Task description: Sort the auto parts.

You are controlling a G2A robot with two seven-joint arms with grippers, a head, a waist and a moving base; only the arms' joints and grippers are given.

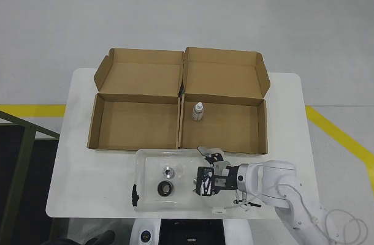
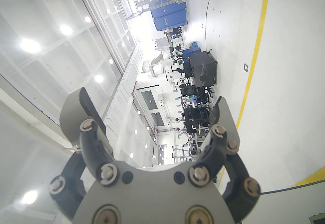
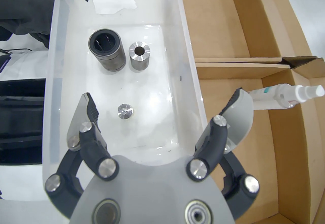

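Table of white carries two open cardboard boxes side by side, the left box and the right box. Just in front of them lies a clear plastic bin. My right pincer hangs over the bin's right end, its fingers spread wide apart. My left pincer is spread apart too, pointed out across the hall, a little above level. A white spray bottle sits in the right box, near the wall next to the left box. In the bin a dark linear bearing stands upright, with a smaller steel bushing just beside it. A little steel disc lies apart from both, nearest my right pincer.
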